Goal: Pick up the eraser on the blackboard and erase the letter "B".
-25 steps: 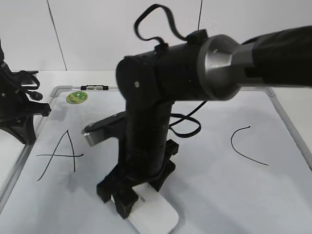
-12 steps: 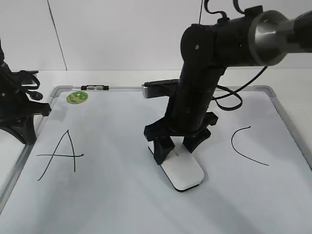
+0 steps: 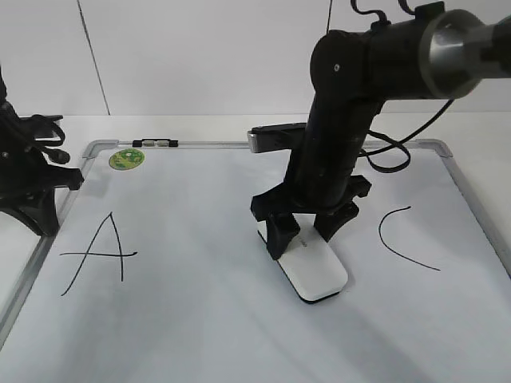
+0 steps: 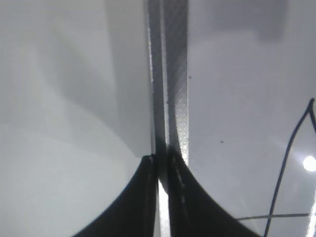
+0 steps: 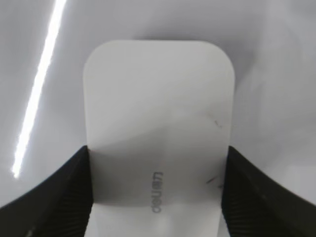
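We had our right gripper (image 3: 307, 231) pressed down on the eraser (image 3: 313, 270), one finger against each long side, so it was clenched on that white block. The wrist camera on that arm showed the same grip: dark ribbed fingers (image 5: 59, 197) hugged both edges of the eraser (image 5: 158, 128), with its small grey lettering between them. The eraser lay flat on the whiteboard (image 3: 200, 319), roughly in the middle, between the letter "A" (image 3: 100, 251) on the left and the letter "C" (image 3: 403, 239) on the right. We could not make out a letter "B" anywhere on the board; the surface around the eraser looked plain.

Our left gripper (image 3: 32, 187) sat off the board's left edge, well apart from the eraser. Its wrist camera showed the two fingers (image 4: 173, 197) drawn close together over the board's metal frame (image 4: 170, 74), holding nothing. A round green sticker (image 3: 126, 159) and a small marker (image 3: 156, 144) lay near the board's upper left corner.
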You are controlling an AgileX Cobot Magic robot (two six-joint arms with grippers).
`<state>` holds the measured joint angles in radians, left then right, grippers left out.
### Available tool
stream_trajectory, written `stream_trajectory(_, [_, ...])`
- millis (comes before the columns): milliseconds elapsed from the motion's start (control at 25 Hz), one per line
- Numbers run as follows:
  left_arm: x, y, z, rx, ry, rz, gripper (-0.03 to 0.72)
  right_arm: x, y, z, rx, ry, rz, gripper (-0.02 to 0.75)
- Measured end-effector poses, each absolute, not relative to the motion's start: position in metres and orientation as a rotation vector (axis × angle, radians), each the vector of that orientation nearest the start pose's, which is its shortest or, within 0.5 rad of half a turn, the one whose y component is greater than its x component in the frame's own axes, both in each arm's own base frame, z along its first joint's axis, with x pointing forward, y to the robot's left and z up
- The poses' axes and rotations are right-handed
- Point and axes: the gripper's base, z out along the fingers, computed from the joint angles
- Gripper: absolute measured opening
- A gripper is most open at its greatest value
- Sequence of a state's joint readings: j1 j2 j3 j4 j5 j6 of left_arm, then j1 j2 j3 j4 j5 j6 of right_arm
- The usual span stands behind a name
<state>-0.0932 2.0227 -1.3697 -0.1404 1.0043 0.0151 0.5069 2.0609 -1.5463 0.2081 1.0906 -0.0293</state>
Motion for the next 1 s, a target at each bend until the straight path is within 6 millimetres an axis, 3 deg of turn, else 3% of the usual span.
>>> stream_trajectory(120, [0.379, -0.046, 0.154, 0.052, 3.142, -0.186, 0.021, 0.351, 0.208, 0.188, -0.697, 3.020, 0.266, 0.548])
stream_trajectory(320, [0.379, -0.046, 0.154, 0.052, 3.142, -0.186, 0.021, 0.347, 0.202, 0.217, -0.685, 2.947, 0.277, 0.548])
stream_trajectory(560, [0.379, -0.046, 0.154, 0.052, 3.142, -0.186, 0.021, 0.347, 0.194, 0.231, -0.611, 2.926, 0.220, 0.548])
stream_trajectory(1000, [0.379, -0.046, 0.154, 0.054, 3.142, -0.184, 0.021, 0.366, 0.115, 0.255, -0.300, 2.948, 0.192, 0.548])
